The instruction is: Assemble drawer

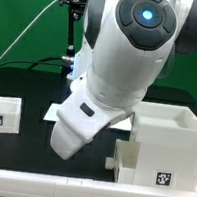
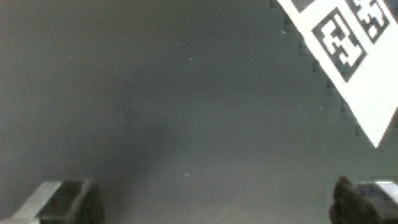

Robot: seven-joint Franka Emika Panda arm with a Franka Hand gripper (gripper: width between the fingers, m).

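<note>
Where the black table [image 1: 23, 157] meets the exterior view's left edge sits the small low white plastic drawer [image 1: 2, 112], tag facing front. Centre, the white robot arm [image 1: 122, 59] hangs over bare table, its two-finger gripper [image 2: 214, 203] spread wide, holding nothing. Rightmost stands the tall white cube casing [image 1: 168, 144], well apart.

exterior view faces the arm [image 1: 120, 69] closely — wrist view looks down onto table [image 2: 160, 110].
</note>
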